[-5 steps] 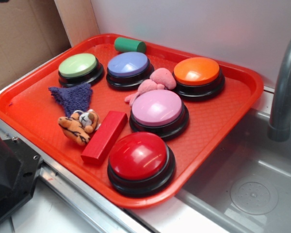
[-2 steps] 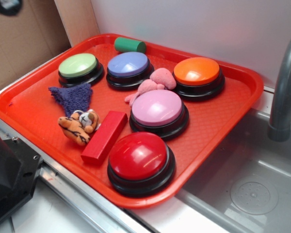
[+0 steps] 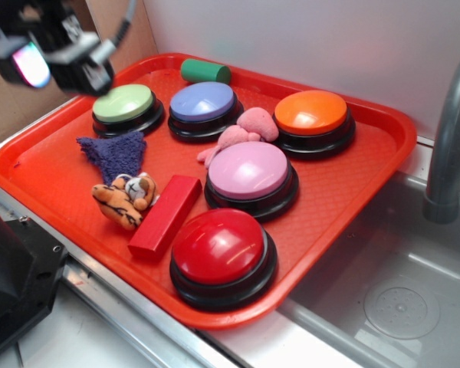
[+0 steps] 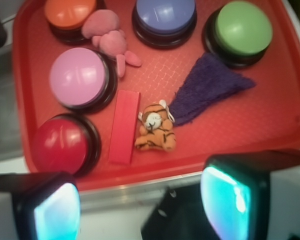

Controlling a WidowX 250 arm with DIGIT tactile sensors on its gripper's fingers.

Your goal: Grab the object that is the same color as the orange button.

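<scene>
The small orange plush tiger (image 3: 124, 199) lies on the red tray (image 3: 54, 165) near its front edge, between a purple cloth (image 3: 113, 153) and a red block (image 3: 165, 215). In the wrist view the tiger (image 4: 155, 134) lies just right of the red block (image 4: 124, 126). The orange button (image 3: 311, 113) stands at the tray's back right; it also shows at the top left of the wrist view (image 4: 70, 11). My gripper (image 3: 50, 57) hovers high over the tray's front edge, near the tiger. Its jaws are wide apart and empty (image 4: 140, 207).
Green (image 3: 123, 103), blue (image 3: 203, 101), pink (image 3: 249, 170) and red (image 3: 218, 247) buttons stand on the tray, with a pink plush lump (image 3: 241, 132) and a green cylinder (image 3: 205, 71). A grey sink (image 3: 399, 299) and faucet (image 3: 448, 138) are to the right.
My gripper has come into the exterior view at the upper left, moving down and right toward the tray. Nothing on the tray has moved.
</scene>
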